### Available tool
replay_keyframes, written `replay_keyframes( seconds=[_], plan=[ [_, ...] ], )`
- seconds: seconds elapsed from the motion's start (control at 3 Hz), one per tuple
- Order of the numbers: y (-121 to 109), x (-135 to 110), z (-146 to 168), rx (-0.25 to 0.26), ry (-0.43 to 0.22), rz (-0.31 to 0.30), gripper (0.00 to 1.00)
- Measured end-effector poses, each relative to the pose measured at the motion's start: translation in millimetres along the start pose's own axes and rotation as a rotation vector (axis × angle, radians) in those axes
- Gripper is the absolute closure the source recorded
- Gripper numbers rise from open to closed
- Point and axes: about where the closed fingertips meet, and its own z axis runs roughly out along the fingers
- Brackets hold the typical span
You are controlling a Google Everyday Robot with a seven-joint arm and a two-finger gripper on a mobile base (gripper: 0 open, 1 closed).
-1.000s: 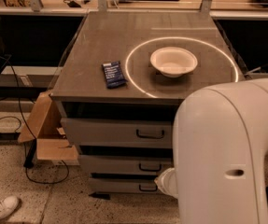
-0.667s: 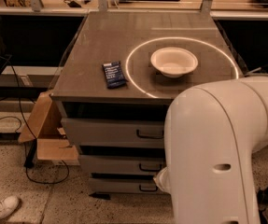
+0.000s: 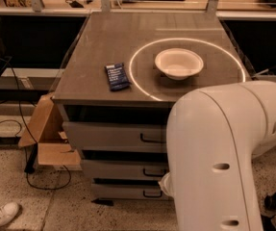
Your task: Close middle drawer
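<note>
Far left, a white shoe (image 3: 0, 215) lies on the floor, and an open cardboard box (image 3: 46, 138) leans just beside the cabinet. The table (image 3: 94, 42) carries a dark blue packet (image 3: 117, 76); its pale print is illegible, and no brand is readable anywhere. A white bowl (image 3: 179, 63) sits to the right of the packet. The middle drawer (image 3: 123, 170) sits below the top drawer (image 3: 111, 136) and above the bottom drawer (image 3: 125, 191), with a dark gap over its panel; how far out it stands is unclear. The white arm (image 3: 219, 162) covers the right of all three fronts. A pale tip shows at the arm's left edge, beside the middle drawer's handle; whether it is the gripper's cannot be told, nor can the gripper's state. Risk: with contact unseen, a push may land on a neighbouring front, or off-centre and jam the tray.
</note>
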Motion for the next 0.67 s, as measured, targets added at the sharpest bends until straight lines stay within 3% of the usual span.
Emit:
replay_keyframes(
  seconds=[0.67],
  plan=[
    [-7.8,-15.3,3.9,0.056,-0.070,-0.003,1.00]
  ],
)
